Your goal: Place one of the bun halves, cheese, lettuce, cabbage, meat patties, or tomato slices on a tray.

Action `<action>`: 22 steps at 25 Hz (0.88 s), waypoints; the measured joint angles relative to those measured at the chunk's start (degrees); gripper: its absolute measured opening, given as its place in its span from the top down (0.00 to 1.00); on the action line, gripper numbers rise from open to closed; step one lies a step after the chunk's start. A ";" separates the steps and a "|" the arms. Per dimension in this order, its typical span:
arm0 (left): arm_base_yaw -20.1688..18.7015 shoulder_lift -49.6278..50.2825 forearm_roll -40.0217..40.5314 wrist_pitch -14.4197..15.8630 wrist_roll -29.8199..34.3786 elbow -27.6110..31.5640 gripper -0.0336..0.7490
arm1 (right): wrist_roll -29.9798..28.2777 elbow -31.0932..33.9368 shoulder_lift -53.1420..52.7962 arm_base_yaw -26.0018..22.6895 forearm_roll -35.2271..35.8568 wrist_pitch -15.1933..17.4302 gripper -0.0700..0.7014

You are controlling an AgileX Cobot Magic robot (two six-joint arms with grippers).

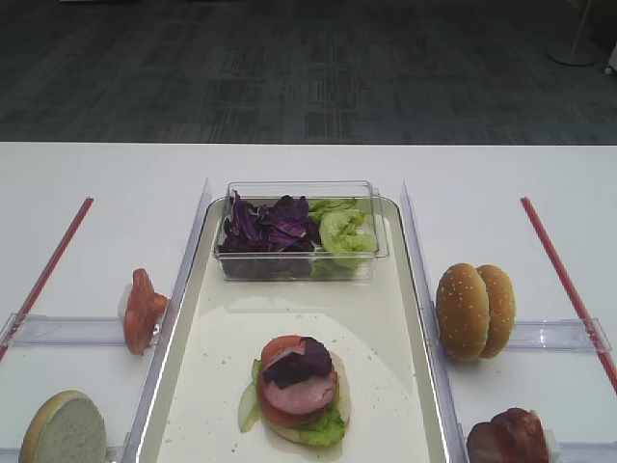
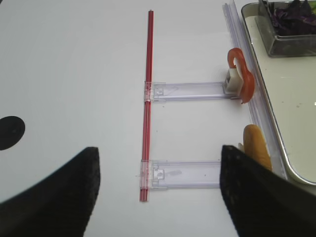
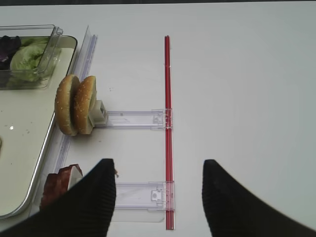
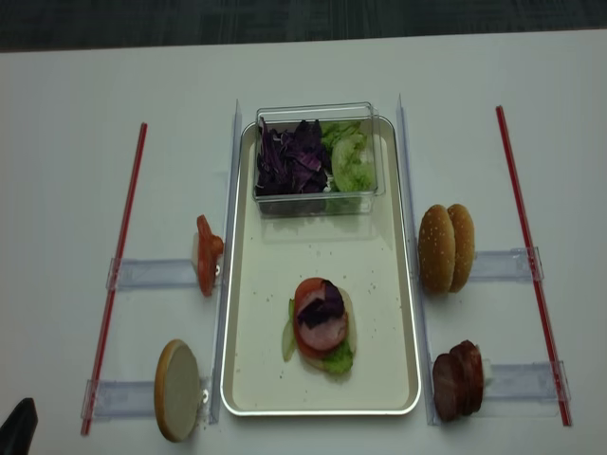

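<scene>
On the cream tray (image 1: 386, 338) lies a stack: a bun half under lettuce (image 1: 323, 429), a tomato slice (image 1: 282, 347), a pink meat patty (image 1: 304, 394) and purple cabbage (image 1: 299, 365) on top. Two bun halves (image 1: 474, 311) stand on edge right of the tray, with meat patties (image 1: 508, 439) nearer. On the left stand tomato slices (image 1: 142, 309) and one bun half (image 1: 66, 429). Cheese is out of view. My left gripper (image 2: 158, 158) hovers open over the left table, empty. My right gripper (image 3: 158, 163) hovers open over the right table, empty.
A clear plastic box (image 1: 301, 231) with purple cabbage and lettuce leaves sits at the tray's far end. Clear holder rails (image 2: 190, 90) and upright clear walls (image 1: 183, 280) flank the tray. Red strips (image 1: 48, 260) (image 1: 564, 275) lie along both sides of the table.
</scene>
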 joint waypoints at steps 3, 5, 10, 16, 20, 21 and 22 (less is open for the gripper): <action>0.00 0.00 0.00 0.00 0.00 0.00 0.35 | 0.00 0.00 0.00 0.00 0.00 0.00 0.36; 0.00 0.00 0.00 0.00 0.00 0.00 0.35 | 0.00 0.00 0.00 0.00 0.00 0.00 0.36; 0.00 0.00 0.00 0.00 0.00 0.00 0.35 | 0.00 0.00 0.00 0.00 0.00 0.00 0.36; 0.00 0.00 0.00 0.00 0.00 0.00 0.35 | 0.00 0.00 0.00 0.00 0.00 0.00 0.36; 0.00 0.00 0.00 0.00 0.00 0.00 0.35 | 0.21 0.00 0.00 0.00 0.00 0.00 0.36; 0.00 0.00 0.00 0.00 0.00 0.00 0.35 | 0.21 0.00 0.00 0.00 0.00 0.00 0.36; 0.00 0.00 0.00 0.00 0.00 0.00 0.35 | 0.21 0.00 0.00 0.00 0.00 0.00 0.36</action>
